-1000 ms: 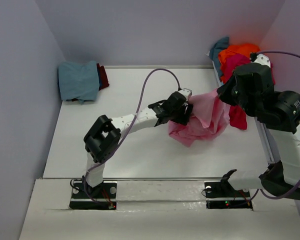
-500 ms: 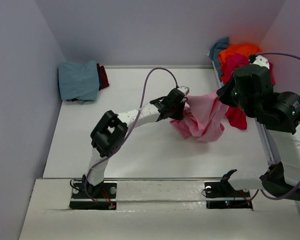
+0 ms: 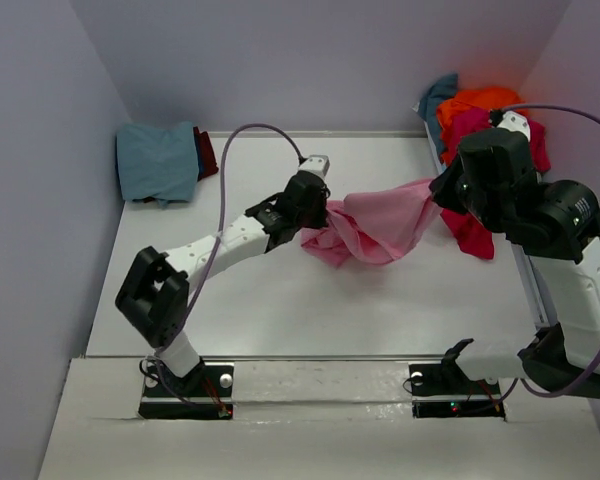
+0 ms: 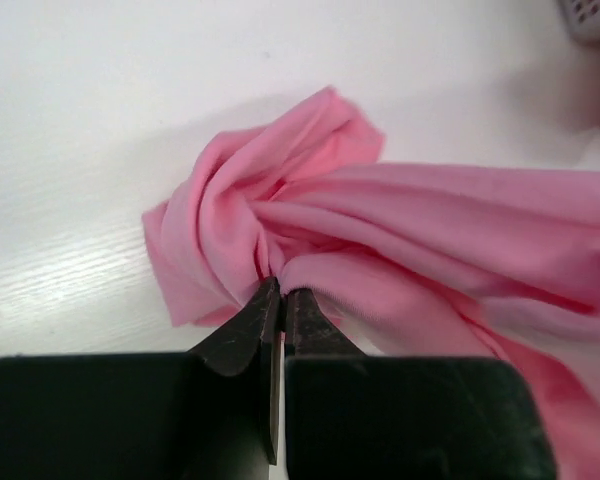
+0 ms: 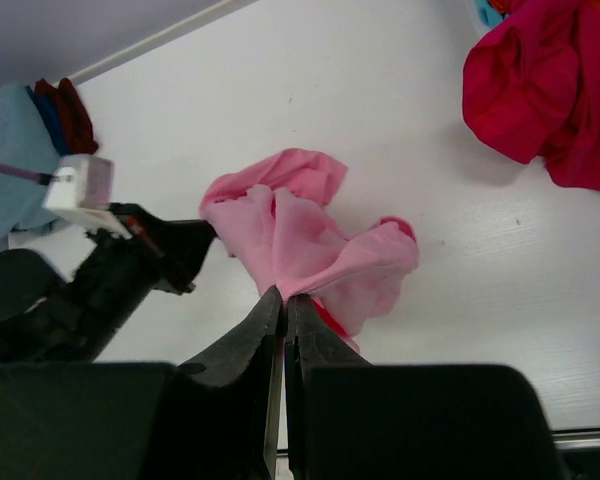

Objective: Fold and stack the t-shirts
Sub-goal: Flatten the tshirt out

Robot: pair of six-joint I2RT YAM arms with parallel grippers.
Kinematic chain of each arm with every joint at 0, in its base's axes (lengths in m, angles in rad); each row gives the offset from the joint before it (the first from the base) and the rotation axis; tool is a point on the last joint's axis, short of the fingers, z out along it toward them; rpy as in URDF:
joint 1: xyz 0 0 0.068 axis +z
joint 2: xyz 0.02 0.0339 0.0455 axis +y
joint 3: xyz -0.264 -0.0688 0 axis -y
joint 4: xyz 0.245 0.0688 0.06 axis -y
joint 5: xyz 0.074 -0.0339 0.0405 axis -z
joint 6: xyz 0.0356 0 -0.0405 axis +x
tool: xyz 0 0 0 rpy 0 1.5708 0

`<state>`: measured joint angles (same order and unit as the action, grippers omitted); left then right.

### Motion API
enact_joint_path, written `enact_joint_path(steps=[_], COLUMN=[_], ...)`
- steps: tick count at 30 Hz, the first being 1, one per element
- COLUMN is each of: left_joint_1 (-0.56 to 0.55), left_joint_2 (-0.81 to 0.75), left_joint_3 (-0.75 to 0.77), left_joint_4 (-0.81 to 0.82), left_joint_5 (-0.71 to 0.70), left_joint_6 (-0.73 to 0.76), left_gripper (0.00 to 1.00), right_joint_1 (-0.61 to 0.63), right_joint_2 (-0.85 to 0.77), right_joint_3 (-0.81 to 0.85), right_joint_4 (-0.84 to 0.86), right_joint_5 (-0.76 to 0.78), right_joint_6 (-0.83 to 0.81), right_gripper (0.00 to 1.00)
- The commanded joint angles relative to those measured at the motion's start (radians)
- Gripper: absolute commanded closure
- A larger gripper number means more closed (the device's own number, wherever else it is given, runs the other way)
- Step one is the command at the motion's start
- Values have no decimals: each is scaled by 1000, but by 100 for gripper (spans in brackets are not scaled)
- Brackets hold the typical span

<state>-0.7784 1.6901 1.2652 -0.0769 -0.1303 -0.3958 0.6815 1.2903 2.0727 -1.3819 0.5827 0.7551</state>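
Observation:
A light pink t-shirt (image 3: 372,226) hangs stretched between both grippers above the white table (image 3: 280,300). My left gripper (image 3: 318,213) is shut on a bunched fold at the shirt's left end, and in the left wrist view its tips (image 4: 278,286) pinch the pink cloth (image 4: 430,230). My right gripper (image 3: 443,190) is shut on the shirt's right end; its wrist view shows the tips (image 5: 284,293) clamped on a pink edge (image 5: 300,230). A folded dusty teal-blue t-shirt (image 3: 158,160) lies at the back left.
A dark red cloth (image 3: 208,152) peeks from under the teal-blue shirt. A pile of orange (image 3: 477,100), crimson (image 3: 470,128) and teal (image 3: 438,95) shirts sits at the back right by the wall. Crimson cloth (image 5: 540,80) lies close to my right arm.
My left gripper shut on the pink shirt and drew it leftward. The shirt went from a hanging bunch to a band stretched between both grippers. The right gripper stayed in place.

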Motion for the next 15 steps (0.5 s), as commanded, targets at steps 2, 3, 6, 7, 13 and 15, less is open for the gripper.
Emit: enact_joint_path(steps=[2, 3, 6, 7, 13, 15], left_joint_1=[-9, -9, -9, -9, -9, -9], left_joint_2=[-231, -257, -369, -416, -575, -653], left_joint_3=[25, 31, 49, 56, 63, 53], left_joint_4=[51, 42, 32, 26, -24, -35], left_joint_5=[-209, -256, -336, -351, -468, -505], left_joint_6=[28, 35, 60, 69, 64, 60], left_gripper=[94, 94, 94, 94, 94, 94], right_joint_1=[4, 4, 4, 4, 4, 4], right_joint_2=[6, 6, 13, 20, 63, 79], right_joint_3=[-46, -60, -72, -82, -76, -75], right_joint_4=[-52, -31, 0, 7, 49, 66], right_joint_5=[5, 0, -17, -24, -63, -76], right_joint_6=[-22, -26, -42, -51, -89, -109], right_gripper=[93, 93, 93, 93, 93, 93])
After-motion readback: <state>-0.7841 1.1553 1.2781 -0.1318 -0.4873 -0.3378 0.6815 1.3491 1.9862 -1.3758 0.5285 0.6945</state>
